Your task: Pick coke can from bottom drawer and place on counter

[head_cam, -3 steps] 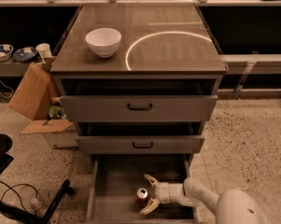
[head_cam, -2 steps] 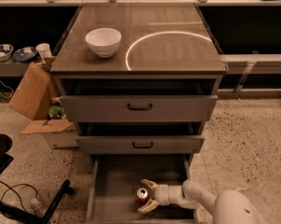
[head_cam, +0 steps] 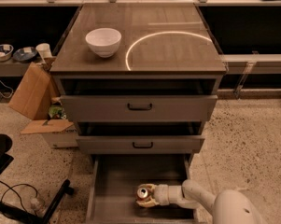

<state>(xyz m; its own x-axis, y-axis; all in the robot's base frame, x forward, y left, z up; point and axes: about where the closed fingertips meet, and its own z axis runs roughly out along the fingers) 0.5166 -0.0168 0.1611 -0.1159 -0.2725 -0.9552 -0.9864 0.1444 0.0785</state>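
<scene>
gripper (head_cam: 144, 196) around coke can (head_cam: 142, 192), bottom drawer (head_cam: 115, 178)

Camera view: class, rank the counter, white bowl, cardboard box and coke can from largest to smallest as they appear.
1. counter
2. cardboard box
3. white bowl
4. coke can, at the gripper inside the bottom drawer
No two look close in size.
</scene>
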